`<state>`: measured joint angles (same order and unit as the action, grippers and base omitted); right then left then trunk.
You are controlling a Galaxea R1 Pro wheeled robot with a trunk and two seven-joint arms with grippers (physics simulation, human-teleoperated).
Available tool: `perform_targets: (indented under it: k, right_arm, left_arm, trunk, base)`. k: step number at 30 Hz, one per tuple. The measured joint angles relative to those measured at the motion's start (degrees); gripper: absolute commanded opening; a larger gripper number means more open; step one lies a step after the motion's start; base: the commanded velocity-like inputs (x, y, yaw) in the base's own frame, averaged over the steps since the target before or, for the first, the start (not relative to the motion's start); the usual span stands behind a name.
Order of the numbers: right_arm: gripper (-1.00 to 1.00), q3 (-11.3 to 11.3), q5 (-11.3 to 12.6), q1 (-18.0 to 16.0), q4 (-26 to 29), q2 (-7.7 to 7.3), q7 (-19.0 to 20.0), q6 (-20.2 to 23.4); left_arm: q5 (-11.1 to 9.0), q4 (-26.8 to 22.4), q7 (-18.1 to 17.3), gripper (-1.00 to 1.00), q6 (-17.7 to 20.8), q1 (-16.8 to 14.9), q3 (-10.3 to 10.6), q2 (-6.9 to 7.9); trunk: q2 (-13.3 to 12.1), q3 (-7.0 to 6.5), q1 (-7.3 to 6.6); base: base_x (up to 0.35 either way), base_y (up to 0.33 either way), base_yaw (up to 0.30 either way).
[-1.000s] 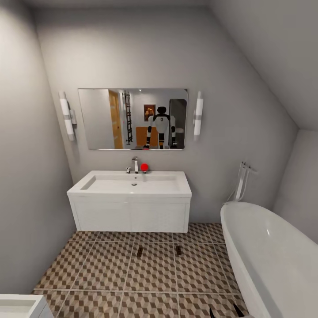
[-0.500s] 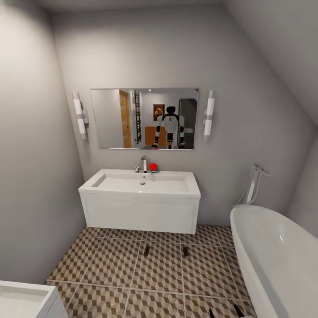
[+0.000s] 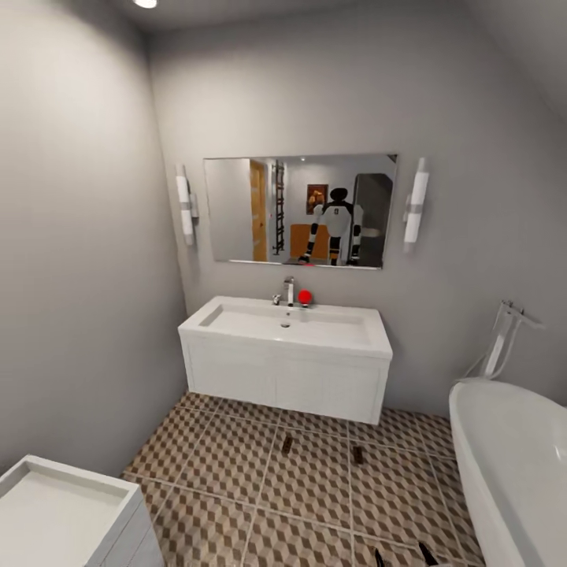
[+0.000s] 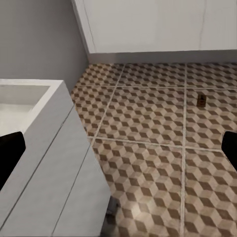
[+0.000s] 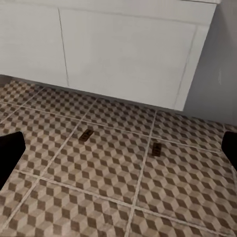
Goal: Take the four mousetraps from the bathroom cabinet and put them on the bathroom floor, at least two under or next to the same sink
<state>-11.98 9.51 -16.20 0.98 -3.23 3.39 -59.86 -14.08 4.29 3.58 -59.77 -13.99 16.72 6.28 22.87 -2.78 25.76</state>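
Observation:
Two mousetraps lie flat on the cube-patterned bathroom floor point(image 3: 236, 480) just in front of the sink point(image 3: 285, 324): one at the left point(image 3: 287, 445), one at the right point(image 3: 357, 454). The right wrist view shows both, the left mousetrap point(image 5: 86, 135) and the right mousetrap point(image 5: 157, 149), below the white vanity front point(image 5: 133, 54). My right gripper point(image 5: 118, 148) is open and holds nothing; its dark fingertips point(image 3: 425, 554) peek in at the head view's lower edge. My left gripper point(image 4: 118, 150) is open too, above the tiles, with one mousetrap point(image 4: 201, 100) farther off. The cabinet is out of direct view.
A white bathtub point(image 3: 512, 457) fills the right side. A small white drawer unit point(image 3: 63, 512) stands at the near left, close beside my left gripper as the drawer unit point(image 4: 44, 148). A mirror point(image 3: 299, 211) hangs over the sink; a red object point(image 3: 304, 297) sits by the faucet.
The head camera has swung to the left, so sink and tub slid rightward in the picture and more of the drawer unit shows. The mousetraps have not moved.

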Motion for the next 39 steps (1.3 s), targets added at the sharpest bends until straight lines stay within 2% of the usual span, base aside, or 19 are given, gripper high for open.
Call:
perform_targets:
  k: [16, 39]
  right_arm:
    - [1.0, 0.1, 0.0, 0.0, 0.0, 0.0, -1.4, 0.0]
    - [1.0, 0.1, 0.0, 0.0, 0.0, 0.0, -1.4, 0.0]
  left_arm:
    - [0.0, 0.0, 0.0, 1.0, 0.0, 0.0, 0.0, -0.05]
    - [0.0, 0.0, 0.0, 1.0, 0.0, 0.0, 0.0, -0.35]
  trunk:
    - [0.0, 0.34, 0.01]
    - [0.0, 0.83, 0.03]
  base:
    - [-0.021, 0.025, 0.286]
    - [-0.23, 0.198, 0.286]
